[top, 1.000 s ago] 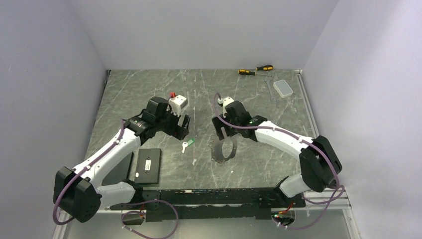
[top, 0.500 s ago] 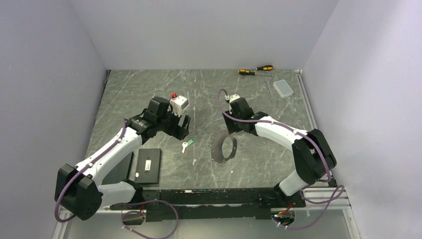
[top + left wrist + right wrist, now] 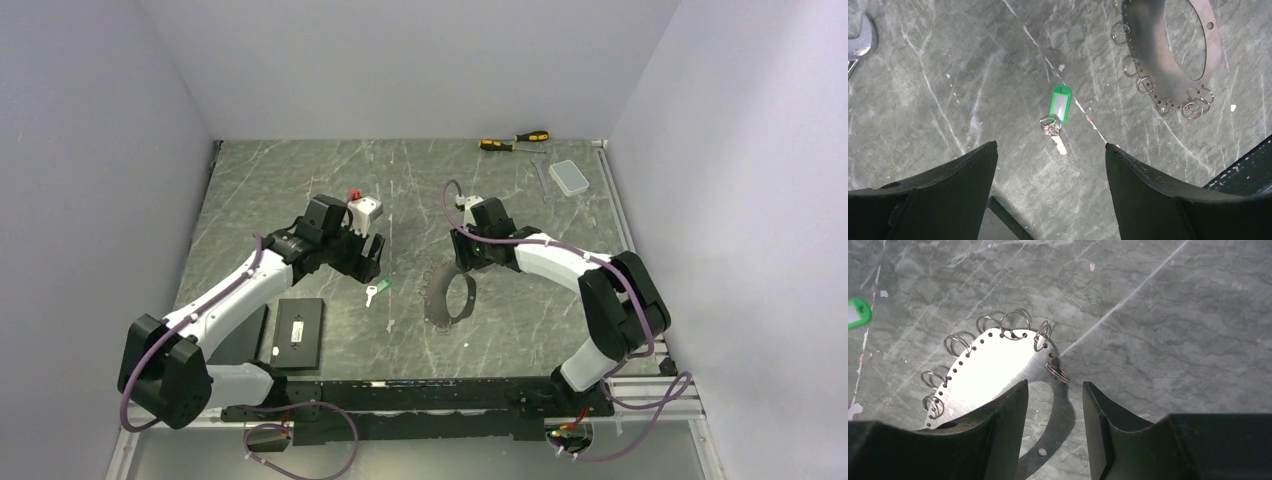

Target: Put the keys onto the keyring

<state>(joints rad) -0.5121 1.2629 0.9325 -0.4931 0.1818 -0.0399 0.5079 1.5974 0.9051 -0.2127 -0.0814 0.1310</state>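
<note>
Left jaws open, clear above key (image 3: 1057, 115); right jaws straddle keyring (image 3: 998, 365) rim, grip unclear.

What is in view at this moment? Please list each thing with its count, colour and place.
key: one, silver with a green tag, mid-table, left of the keyring
keyring: one, dark grey, small wire loops along its rim, flat at table centre
screwdrivers: two, yellow and black, far edge, right of centre
wrench: one, silver, far right
small box: one, pale grey, far right, beside the wrench
black boxes: two, black, near left
table: one, grey marbled
left gripper: one, black, open, above the key
right gripper: one, black, open, astride the keyring's band
</note>
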